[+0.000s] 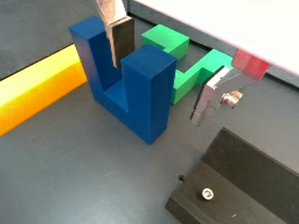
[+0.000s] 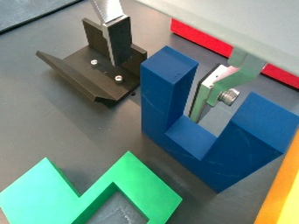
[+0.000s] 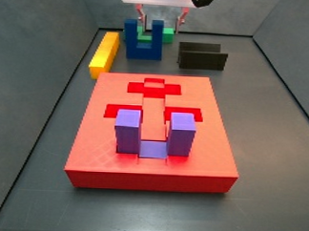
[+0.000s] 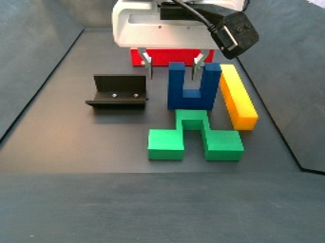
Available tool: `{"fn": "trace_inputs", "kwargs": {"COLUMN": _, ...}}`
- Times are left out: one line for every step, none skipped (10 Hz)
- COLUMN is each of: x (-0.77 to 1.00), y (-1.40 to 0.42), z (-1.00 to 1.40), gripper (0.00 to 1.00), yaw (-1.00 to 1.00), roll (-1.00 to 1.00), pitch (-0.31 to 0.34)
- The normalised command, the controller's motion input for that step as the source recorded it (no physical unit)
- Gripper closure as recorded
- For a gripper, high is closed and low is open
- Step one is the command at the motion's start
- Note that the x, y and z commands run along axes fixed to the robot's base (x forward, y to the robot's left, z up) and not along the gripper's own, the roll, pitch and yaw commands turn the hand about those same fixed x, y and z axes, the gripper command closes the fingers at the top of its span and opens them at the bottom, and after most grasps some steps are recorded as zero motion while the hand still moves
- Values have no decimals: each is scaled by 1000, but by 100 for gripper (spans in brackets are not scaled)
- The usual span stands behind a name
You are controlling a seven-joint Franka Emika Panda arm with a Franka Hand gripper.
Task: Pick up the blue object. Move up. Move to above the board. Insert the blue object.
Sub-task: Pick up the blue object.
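**Dark grey work floor with walled sides: gripper at the blue object**

Wrist views. Matte grey floor. The blue object point(image 1: 126, 83), a dark U-shaped block, stands upright on its base with prongs up. One finger point(image 1: 117, 35) hangs in the slot between the prongs; the other point(image 1: 214, 94) hangs outside one prong, so the gripper point(image 1: 163, 66) straddles that prong, jaws parted wider than it and not visibly pressing. Nothing is held. The green block point(image 1: 187, 61) lies just behind the blue object; the yellow bar point(image 1: 35, 92) lies beside it; the fixture point(image 2: 93, 70) stands close by.

Side views. The board point(image 3: 150, 136), a red slab, lies well apart from the blue object point(image 3: 145, 43) and carries a purple U-shaped block point(image 3: 149, 132) in its top. The gripper point(image 4: 172, 66) is low over the blue object point(image 4: 191, 87), between fixture point(image 4: 121, 92) and yellow bar point(image 4: 237, 95).

Handling, as judged: rigid, light, smooth-faced and likely somewhat slippery. Best hold is across the flat faces of one prong, low and square, to keep it from tilting.
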Motion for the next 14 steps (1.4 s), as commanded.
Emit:
{"fn": "trace_inputs", "kwargs": {"x": 0, "y": 0, "z": 0, "gripper": 0, "yaw": 0, "roll": 4, "pitch": 0}}
{"fn": "trace_inputs", "kwargs": {"x": 0, "y": 31, "z": 0, "gripper": 0, "yaw": 0, "roll": -6, "pitch": 0}}
{"fn": "trace_inputs", "kwargs": {"x": 0, "y": 200, "z": 0, "gripper": 0, "yaw": 0, "roll": -21, "pitch": 0}}
{"fn": "trace_inputs", "kwargs": {"x": 0, "y": 94, "z": 0, "gripper": 0, "yaw": 0, "roll": -16, "pitch": 0}}
{"fn": "trace_inputs", "kwargs": {"x": 0, "y": 0, "z": 0, "gripper": 0, "yaw": 0, "roll": 4, "pitch": 0}}
{"fn": "trace_inputs", "kwargs": {"x": 0, "y": 0, "z": 0, "gripper": 0, "yaw": 0, "roll": 0, "pitch": 0}}
{"fn": "trace_inputs", "kwargs": {"x": 0, "y": 0, "z": 0, "gripper": 100, "yaw": 0, "roll": 0, "pitch": 0}}
{"fn": "trace_inputs", "kwargs": {"x": 0, "y": 0, "z": 0, "gripper": 100, "yaw": 0, "roll": 0, "pitch": 0}}
{"fn": "trace_inputs", "kwargs": {"x": 0, "y": 0, "z": 0, "gripper": 100, "yaw": 0, "roll": 0, "pitch": 0}}
{"fn": "trace_inputs", "kwargs": {"x": 0, "y": 0, "z": 0, "gripper": 100, "yaw": 0, "roll": 0, "pitch": 0}}
{"fn": "trace_inputs", "kwargs": {"x": 0, "y": 0, "z": 0, "gripper": 100, "yaw": 0, "roll": 0, "pitch": 0}}
{"fn": "trace_inputs", "kwargs": {"x": 0, "y": 0, "z": 0, "gripper": 100, "yaw": 0, "roll": 0, "pitch": 0}}
{"fn": "trace_inputs", "kwargs": {"x": 0, "y": 0, "z": 0, "gripper": 100, "yaw": 0, "roll": 0, "pitch": 0}}
{"fn": "trace_inputs", "kwargs": {"x": 0, "y": 0, "z": 0, "gripper": 100, "yaw": 0, "roll": 0, "pitch": 0}}
